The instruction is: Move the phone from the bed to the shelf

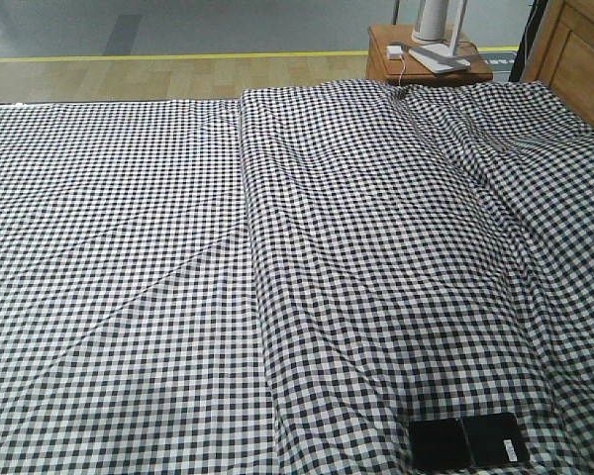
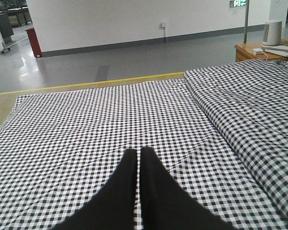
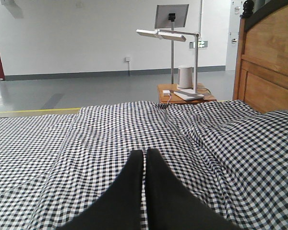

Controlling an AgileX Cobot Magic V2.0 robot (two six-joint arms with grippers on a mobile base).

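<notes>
Left wrist-mounted view: the left hand is clenched, its two black fingers pressed tip to tip above the flat part of the bed, whose black-and-white check cloth runs out to the far edge. Beyond that edge lie a strip of pale wood floor, a yellow floor line and grey floor up to a white wall.

The right wrist-mounted view shows the right hand clenched the same way, fingers together, over rumpled cloth. A brown wooden headboard rises on the right. At the bed's far corner beside the headboard stands a small reddish-brown nightstand. It carries a white desk lamp with a flat base, a white cylinder and a small white plug with a cable.

In the exterior front-facing view the phone lies flat on the bed by its near edge, toward the right-hand side, on the raised layer of cloth that covers the right half. It is a glossy black slab with its long axis running left to right, about parallel to that near edge, the right end sitting slightly higher in the picture. A crease crosses its middle, splitting it into two near-square halves, and a small white sticker marks the right end. A long fold runs from the far edge to the near edge, dividing the flat left half from the raised right half.
</notes>
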